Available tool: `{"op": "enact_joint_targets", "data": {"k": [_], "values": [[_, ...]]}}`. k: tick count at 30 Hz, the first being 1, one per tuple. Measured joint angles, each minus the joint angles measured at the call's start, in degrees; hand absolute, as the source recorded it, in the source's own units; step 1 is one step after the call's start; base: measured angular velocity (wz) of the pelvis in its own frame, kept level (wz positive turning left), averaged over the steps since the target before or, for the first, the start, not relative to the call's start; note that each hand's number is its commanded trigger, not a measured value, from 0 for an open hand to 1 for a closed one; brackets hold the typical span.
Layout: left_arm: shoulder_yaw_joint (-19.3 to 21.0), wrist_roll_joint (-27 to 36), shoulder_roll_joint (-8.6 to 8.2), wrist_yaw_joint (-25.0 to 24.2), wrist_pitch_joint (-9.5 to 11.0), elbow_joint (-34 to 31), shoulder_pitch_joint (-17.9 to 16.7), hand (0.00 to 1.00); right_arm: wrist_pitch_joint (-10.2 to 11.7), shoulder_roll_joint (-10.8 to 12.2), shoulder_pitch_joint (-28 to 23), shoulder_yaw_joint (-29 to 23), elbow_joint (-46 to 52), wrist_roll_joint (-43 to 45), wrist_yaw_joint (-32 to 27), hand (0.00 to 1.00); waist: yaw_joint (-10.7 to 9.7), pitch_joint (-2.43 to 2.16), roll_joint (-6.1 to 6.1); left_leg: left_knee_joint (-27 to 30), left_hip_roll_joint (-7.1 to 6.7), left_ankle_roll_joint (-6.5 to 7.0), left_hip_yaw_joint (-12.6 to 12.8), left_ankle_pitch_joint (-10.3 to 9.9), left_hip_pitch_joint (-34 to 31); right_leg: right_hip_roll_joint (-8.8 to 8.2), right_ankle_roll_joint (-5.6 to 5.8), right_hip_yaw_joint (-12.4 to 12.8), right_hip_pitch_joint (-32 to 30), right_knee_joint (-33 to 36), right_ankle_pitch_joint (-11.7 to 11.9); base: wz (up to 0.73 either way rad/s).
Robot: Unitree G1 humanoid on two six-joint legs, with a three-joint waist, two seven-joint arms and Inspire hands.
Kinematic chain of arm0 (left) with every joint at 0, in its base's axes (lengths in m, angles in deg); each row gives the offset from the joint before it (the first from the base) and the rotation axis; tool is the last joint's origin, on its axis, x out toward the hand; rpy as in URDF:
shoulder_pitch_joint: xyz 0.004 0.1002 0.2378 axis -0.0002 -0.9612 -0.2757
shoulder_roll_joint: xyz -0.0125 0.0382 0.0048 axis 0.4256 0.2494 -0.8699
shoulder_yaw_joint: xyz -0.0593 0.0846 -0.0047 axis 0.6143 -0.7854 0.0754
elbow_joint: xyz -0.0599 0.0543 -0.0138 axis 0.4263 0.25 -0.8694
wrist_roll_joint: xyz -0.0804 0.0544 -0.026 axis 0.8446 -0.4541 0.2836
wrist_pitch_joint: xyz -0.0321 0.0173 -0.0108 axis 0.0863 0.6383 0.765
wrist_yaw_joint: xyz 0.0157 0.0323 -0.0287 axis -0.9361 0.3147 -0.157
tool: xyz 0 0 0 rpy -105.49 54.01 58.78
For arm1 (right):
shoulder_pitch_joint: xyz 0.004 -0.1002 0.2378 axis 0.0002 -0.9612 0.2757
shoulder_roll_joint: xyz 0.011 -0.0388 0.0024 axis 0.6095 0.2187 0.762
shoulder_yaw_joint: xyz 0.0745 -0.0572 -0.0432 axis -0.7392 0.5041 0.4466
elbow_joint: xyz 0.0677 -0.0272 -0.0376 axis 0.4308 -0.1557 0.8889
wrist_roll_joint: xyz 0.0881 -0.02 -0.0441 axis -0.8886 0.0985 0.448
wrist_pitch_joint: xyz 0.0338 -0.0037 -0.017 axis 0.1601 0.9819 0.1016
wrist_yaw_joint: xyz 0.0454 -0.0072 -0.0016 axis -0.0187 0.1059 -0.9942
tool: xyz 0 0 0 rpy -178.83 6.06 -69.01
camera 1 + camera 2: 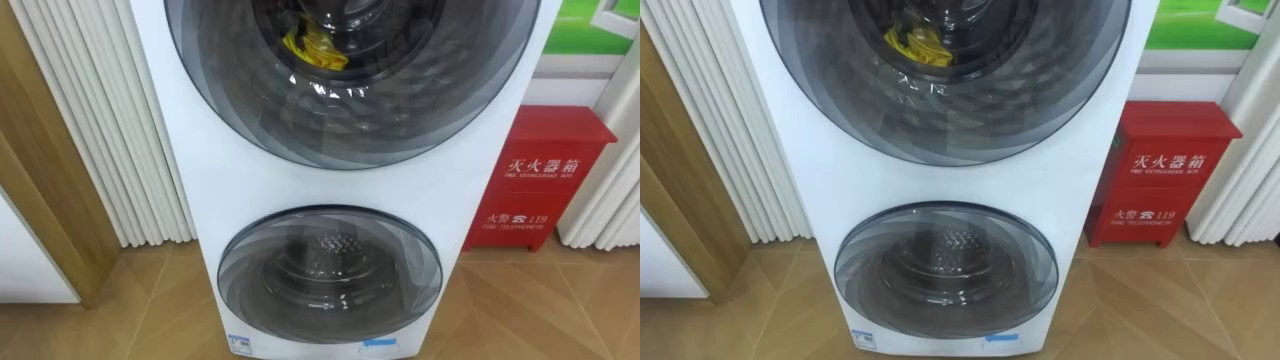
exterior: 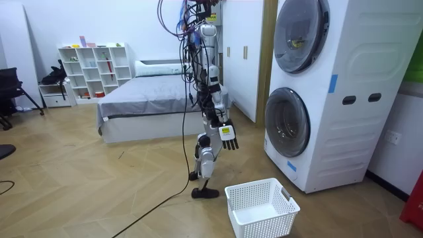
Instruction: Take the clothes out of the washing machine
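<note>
While the robot stands upright on the wood floor facing the stacked washing machine (image 2: pixel 350 132), a white lattice basket (image 2: pixel 264 223) sits nearest me, on the floor between the robot's feet and the machine's base, touching neither. Its right hand (image 2: pixel 229 137) hangs low in front of its hip, fingers straight and relaxed, holding nothing, well apart from both doors. Beyond it the machine has two round tinted doors, one above the other. The lower door (image 1: pixel 330 285) sits flush against the front, with a bare metal drum behind the glass. The upper door (image 1: pixel 350 110) also sits flush, and a yellow cloth (image 1: pixel 312 45) lies inside the upper drum, seen through the glass. A red cabinet (image 1: pixel 545 180) stands just beside the machine. Further back in the room are a grey bed (image 2: pixel 145 99) and a white cube shelf (image 2: pixel 92 69).
</note>
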Motion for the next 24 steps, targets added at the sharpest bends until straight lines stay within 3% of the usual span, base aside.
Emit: {"op": "enact_joint_targets", "data": {"k": [14, 20, 24], "values": [[0.09, 0.06, 0.02, -0.43, 0.0, 0.07, -0.11, 0.0, -0.01, 0.0, -0.04, -0.05, 0.09, -0.03, -0.01, 0.0, 0.02, 0.2, -0.26, 0.07, 0.01, 0.0, -0.03, 0.0, -0.12, 0.0, 0.0, -0.17, 0.09, 0.04, 0.0, 0.0], [0.57, -0.05, 0.15, -2.58, 0.27, -0.1, -0.15, 0.0, -0.25, 0.02, 0.52, -0.65, 0.92, 0.32, -0.93, 0.0, 0.24, -0.06, -0.44, 0.55, -0.02, 0.01, -0.04, 0.0, 0.03, -0.11, 0.0, -0.2, 0.23, 0.09, 0.0, 0.0], [0.59, -0.12, 0.28, -2.95, 0.84, -1.23, -0.34, 0.0, -1.63, -0.09, 0.57, -2.9, 11.16, 1.49, -3.25, 0.0, 0.29, 0.16, -0.38, 0.57, -0.06, 0.05, -0.05, 0.07, -0.11, -0.16, 0.0, -0.03, 0.04, 0.26, 0.0, -0.05]]}}
